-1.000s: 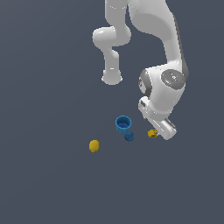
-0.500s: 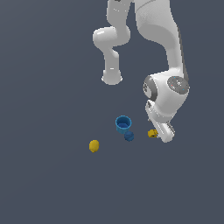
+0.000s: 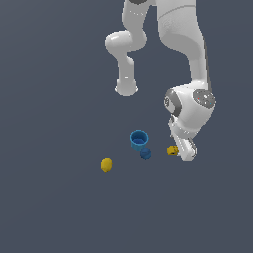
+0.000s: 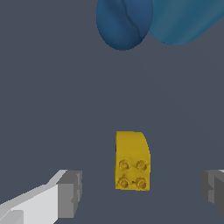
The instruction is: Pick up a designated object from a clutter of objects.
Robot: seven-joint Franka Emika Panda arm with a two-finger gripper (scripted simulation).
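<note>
The designated object, a small yellow-orange piece (image 3: 172, 150) with dark specks, lies on the grey floor at the exterior view's right. In the wrist view the piece (image 4: 132, 162) shows four studs and lies between my two grey fingertips (image 4: 68, 194). My gripper (image 3: 185, 151) is low over it and open (image 4: 140, 192), with the jaws wide apart on either side of the piece and not touching it. The rest of the clutter lies to the exterior view's left: a bright blue cup (image 3: 139, 139), a dark blue ball (image 3: 146, 154) and a smooth yellow oval (image 3: 106, 164).
In the wrist view the dark blue ball (image 4: 124, 24) and the blue cup (image 4: 183, 19) lie beyond the piece, apart from it. The arm's white base (image 3: 126, 88) stands at the back. The floor is flat dark grey.
The arm has come down and slightly to the exterior view's right, bringing the hand lower beside the yellow piece. The objects have not moved.
</note>
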